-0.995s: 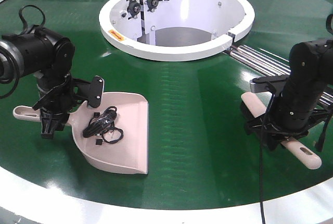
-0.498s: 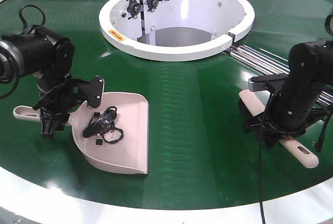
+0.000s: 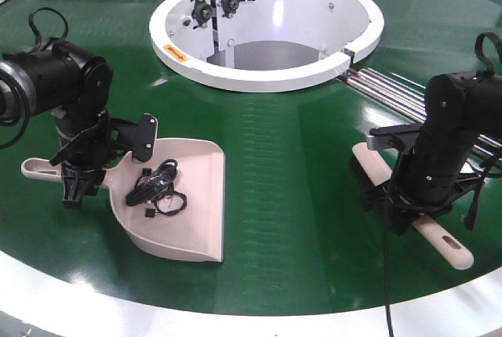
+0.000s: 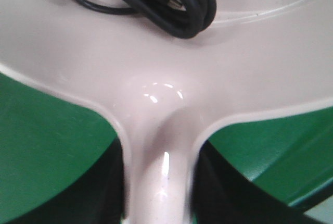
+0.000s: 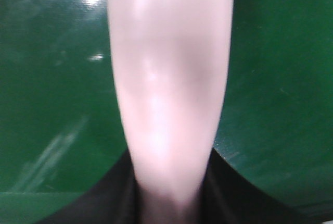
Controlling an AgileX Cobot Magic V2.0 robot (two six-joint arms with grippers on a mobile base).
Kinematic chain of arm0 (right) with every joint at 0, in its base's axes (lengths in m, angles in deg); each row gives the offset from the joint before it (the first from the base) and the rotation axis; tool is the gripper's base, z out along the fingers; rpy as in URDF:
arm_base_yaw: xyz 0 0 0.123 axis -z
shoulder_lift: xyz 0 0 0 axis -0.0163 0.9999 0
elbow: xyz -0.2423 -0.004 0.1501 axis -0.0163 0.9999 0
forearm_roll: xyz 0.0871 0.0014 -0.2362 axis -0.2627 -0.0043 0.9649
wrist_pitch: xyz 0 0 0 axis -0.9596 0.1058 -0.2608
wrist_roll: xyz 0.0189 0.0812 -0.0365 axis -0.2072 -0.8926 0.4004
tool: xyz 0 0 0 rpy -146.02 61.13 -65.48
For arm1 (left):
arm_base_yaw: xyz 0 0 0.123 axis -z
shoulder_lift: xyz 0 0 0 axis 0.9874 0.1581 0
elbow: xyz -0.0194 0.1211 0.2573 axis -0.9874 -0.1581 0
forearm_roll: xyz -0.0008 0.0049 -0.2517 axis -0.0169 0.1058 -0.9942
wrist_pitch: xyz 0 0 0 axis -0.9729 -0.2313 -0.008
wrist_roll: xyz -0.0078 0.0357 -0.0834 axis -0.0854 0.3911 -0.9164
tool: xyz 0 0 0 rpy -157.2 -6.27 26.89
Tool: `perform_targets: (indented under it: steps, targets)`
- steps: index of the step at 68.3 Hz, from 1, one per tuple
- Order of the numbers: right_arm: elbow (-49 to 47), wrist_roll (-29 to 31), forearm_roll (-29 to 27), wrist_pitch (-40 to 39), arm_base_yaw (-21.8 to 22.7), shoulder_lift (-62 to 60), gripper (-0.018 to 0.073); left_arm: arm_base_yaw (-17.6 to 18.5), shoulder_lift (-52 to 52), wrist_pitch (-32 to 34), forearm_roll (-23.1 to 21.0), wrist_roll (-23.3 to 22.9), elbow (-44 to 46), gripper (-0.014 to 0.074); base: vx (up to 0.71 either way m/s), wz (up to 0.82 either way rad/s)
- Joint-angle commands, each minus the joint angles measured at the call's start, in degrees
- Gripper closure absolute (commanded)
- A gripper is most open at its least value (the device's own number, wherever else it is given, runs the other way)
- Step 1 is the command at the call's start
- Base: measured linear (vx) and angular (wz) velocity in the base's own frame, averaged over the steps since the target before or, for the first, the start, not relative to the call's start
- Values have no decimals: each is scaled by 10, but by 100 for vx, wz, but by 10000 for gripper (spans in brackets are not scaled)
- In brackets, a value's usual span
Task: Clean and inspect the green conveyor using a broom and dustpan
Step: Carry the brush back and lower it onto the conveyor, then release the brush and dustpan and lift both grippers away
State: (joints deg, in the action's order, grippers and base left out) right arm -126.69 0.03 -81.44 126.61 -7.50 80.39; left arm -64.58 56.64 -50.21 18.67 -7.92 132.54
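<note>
One dustpan (image 3: 184,211) is seen lying flat on the conveyor (image 3: 298,172), on its left part, with the wide mouth turned toward the right and the straight handle pointing left. Inside it one coiled bundle of black cable (image 3: 157,188) is held, resting on the pan floor near the back wall, with a few small black pieces just beside it; nothing else is seen in the pan. The pan is pale pinkish-beige, smooth and glossy, with raised sides. Its handle is pinched by the left hand (image 3: 78,184): in the left wrist view, dark fingers are pressed against both sides of the handle where it meets the pan. One broom (image 3: 443,237) is found on the right part of the belt, laid at a slant, its head toward the centre and its slotted handle end toward the outer rim. It is of the same pale plastic, and dark bristles are glimpsed under the head. It is clamped mid-length by the right hand (image 3: 406,210), whose fingers are closed on the handle in the right wrist view. The belt is dark green and shiny, bounded by white rims, and metal rails (image 3: 392,86) are crossed over it beside the white central housing (image 3: 267,78). Two hands are counted, each with one tool.
</note>
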Motion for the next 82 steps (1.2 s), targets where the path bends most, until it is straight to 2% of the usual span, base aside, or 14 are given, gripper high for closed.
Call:
perform_targets:
  steps: [1, 19, 35, 62, 72, 82]
  targets:
    - [-12, 7, 10, -4, 3, -24, 419, 4, -28, 23, -7, -3, 17, 603, 0, 0]
    - [-12, 6, 10, -7, 3, -24, 253, 4, -28, 23, -13, -3, 17, 603, 0, 0]
    - [-12, 5, 9, -15, 3, -24, 132, 4, -28, 14, -53, -3, 17, 603, 0, 0]
    - [-12, 3, 9, -16, 3, -24, 124, 4, -28, 17, -52, -2, 17, 598, 0, 0]
    - [-12, 3, 9, -16, 3, -24, 124, 4, -28, 16, -53, -3, 17, 570, 0, 0]
    - [-12, 3, 9, -16, 3, -24, 124, 4, -28, 8, -90, -2, 17, 554, 0, 0]
